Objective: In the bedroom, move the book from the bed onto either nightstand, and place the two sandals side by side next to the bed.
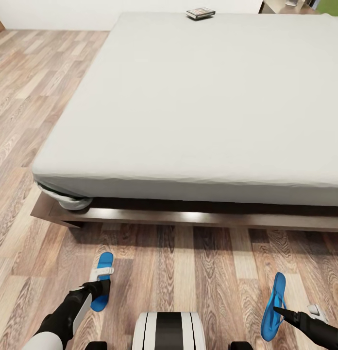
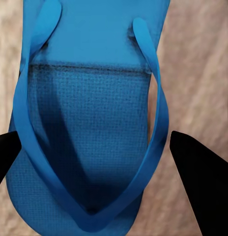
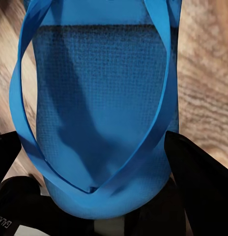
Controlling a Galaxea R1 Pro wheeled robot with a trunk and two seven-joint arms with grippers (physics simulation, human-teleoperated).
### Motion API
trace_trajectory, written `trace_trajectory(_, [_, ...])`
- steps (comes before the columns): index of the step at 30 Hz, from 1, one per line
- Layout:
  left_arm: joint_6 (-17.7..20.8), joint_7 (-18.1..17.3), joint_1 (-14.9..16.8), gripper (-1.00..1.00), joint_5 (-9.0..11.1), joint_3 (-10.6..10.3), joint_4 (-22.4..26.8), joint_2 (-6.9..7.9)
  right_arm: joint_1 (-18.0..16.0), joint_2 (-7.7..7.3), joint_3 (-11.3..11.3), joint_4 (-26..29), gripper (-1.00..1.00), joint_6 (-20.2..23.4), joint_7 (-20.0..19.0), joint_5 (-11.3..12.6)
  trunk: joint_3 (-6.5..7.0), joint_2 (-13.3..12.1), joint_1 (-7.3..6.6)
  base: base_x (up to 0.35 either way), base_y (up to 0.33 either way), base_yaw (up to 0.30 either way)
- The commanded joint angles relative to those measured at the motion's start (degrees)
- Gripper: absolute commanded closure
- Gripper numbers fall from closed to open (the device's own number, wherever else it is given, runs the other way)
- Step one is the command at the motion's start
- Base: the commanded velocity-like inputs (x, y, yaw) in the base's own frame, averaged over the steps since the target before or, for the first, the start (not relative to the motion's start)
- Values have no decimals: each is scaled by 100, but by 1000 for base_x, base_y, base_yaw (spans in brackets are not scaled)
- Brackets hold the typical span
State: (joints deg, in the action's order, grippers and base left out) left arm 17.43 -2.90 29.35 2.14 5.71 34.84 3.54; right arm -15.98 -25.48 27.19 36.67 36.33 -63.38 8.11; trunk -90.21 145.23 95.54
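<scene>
Wood floor beside bed (image 1: 203, 102): sandal (image 2: 89, 123) between left tool (image 2: 94, 162) fingers.

Left arm (image 1: 67, 313) black with white-grey forearm panel; right arm (image 1: 317, 329) black, small white bracket; trunk (image 1: 169, 331) white, rounded, wide black centre stripe; fingers (image 2: 205, 182) plain matte black
</scene>
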Motion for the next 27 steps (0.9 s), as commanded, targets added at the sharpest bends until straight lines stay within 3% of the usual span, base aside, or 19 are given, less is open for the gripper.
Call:
trace_trajectory(1, [-101, -35, 0, 100, 25, 27, 23, -3, -2, 0, 6, -2, 100, 39, -8, 24, -3, 1, 0, 0, 0, 0])
trace_trajectory(20, [-91, -35, 0, 100, 24, 23, 23, -3, -2, 1, 7, -2, 100, 38, -8, 24, -3, 1, 0, 0, 0, 0])
trace_trajectory(21, [-93, -35, 0, -100, 24, 19, 23, -4, -2, 3, 6, -2, 100, 40, -8, 24, -3, 1, 0, 0, 0, 0])
trace_trajectory(27, [-100, -35, 0, -100, 24, 16, 23, -11, -2, 0, 6, -2, 100, 40, -8, 24, -3, 1, 0, 0, 0, 0])
